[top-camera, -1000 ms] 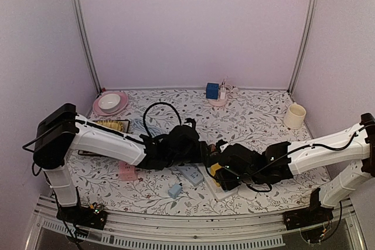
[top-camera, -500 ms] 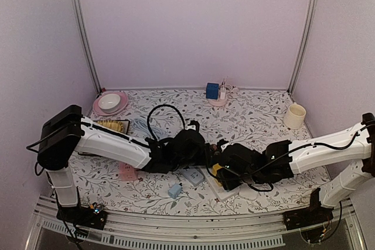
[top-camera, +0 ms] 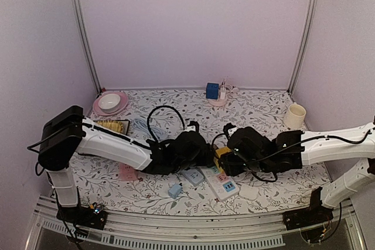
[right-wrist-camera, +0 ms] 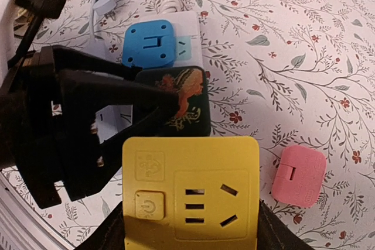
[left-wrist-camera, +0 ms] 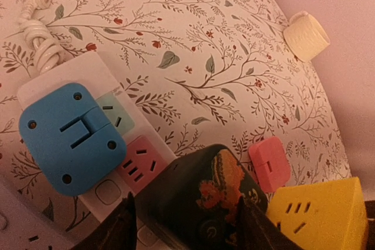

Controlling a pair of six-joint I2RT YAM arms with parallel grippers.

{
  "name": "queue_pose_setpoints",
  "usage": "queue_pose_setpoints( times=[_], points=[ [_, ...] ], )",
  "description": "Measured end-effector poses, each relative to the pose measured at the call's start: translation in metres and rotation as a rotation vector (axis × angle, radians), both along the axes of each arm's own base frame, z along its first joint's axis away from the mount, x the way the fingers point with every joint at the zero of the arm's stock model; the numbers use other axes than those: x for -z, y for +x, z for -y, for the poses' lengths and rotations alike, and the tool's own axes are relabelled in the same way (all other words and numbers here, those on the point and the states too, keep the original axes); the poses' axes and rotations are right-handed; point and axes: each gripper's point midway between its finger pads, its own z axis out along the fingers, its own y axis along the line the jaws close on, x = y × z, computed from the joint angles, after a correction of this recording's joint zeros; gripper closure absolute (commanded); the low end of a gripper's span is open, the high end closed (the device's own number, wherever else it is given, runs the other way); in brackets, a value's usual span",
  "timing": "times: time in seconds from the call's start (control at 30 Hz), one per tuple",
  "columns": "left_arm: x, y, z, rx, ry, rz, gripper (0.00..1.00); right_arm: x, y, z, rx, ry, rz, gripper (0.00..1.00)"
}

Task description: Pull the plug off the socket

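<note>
Yellow plug adapter (right-wrist-camera: 190, 203) sits clamped in my right gripper (right-wrist-camera: 190, 232), one finger on each side face, the jaws at a middling spread set by the block's width. It fills the lower centre of the right wrist view, socket face and switch toward the camera. From overhead it looks lifted clear of the white power strip (left-wrist-camera: 70, 71), so I judge the pull as good as done. I grip it by the flanks because that gives a straight draw off the pins. Whether the pins are fully free I cannot see.

My left gripper (left-wrist-camera: 188, 229) is part open around the black adapter (left-wrist-camera: 199, 194) with the orange print, at the bottom centre of the left wrist view, a finger at each side. I read that as a brace: it pins the strip down so it doesn't ride up with the plug.

Just to the upper left, the blue adapter (left-wrist-camera: 70, 139) is seated in the strip. A pink plug (left-wrist-camera: 268, 165) lies loose on the floral cloth (left-wrist-camera: 234, 57) at the right. A cream cup (left-wrist-camera: 304, 34) stands well apart in the upper right corner.
</note>
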Motion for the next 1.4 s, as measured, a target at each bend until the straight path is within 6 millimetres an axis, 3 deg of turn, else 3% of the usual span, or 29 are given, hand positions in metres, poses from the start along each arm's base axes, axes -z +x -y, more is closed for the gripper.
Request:
queue_pose_setpoints(
  times=[0.13, 0.3, 0.43, 0.57, 0.67, 0.83, 1.13, 1.4],
  points=[
    [0.0, -0.001, 0.0, -0.001, -0.001, 0.007, 0.42, -0.01, 0.017, 0.018, 0.051, 0.034, 0.003, 0.79],
    [-0.002, -0.007, -0.002, 0.011, 0.008, 0.02, 0.42, -0.016, 0.051, 0.064, 0.198, 0.081, 0.026, 0.78],
    [-0.003, -0.012, -0.001, 0.026, 0.021, 0.031, 0.42, 0.004, 0.063, 0.109, 0.311, 0.067, 0.005, 0.77],
    [-0.003, -0.016, -0.001, 0.038, 0.033, 0.037, 0.42, 0.03, 0.062, 0.153, 0.41, 0.054, -0.035, 0.75],
    [-0.002, -0.018, 0.0, 0.043, 0.04, 0.039, 0.42, 0.042, 0.06, 0.174, 0.464, 0.063, -0.053, 0.68],
    [-0.002, -0.019, -0.001, 0.046, 0.047, 0.043, 0.42, 0.053, 0.06, 0.188, 0.501, 0.093, -0.077, 0.51],
    [-0.002, -0.02, -0.003, 0.042, 0.055, 0.048, 0.43, 0.049, 0.062, 0.178, 0.467, 0.14, -0.079, 0.31],
    [-0.005, -0.025, -0.014, 0.029, 0.07, 0.062, 0.43, 0.038, 0.064, 0.176, 0.458, 0.169, -0.05, 0.23]
  ],
)
